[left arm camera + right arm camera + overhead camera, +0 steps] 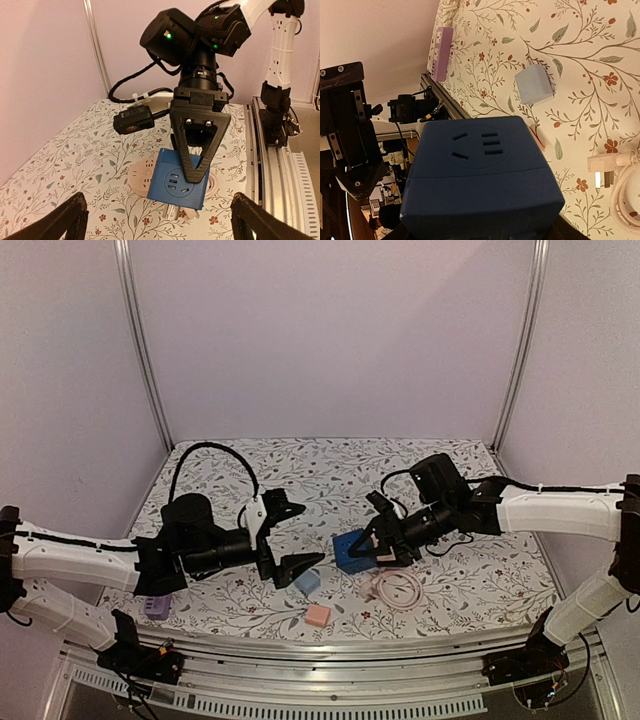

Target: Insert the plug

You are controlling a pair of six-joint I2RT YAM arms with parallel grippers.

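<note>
The right gripper (388,540) was clamped on the blue adapter cube (350,551), whose slots faced the left gripper, well above the table. The white socket (141,176) lay below it, nearest this arm. The left gripper (296,537) hung spread and empty.

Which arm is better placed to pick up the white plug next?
Left. Its gripper is open and empty; the right gripper is shut on the blue socket cube. The white plug lies free on the table near that cube.
</note>
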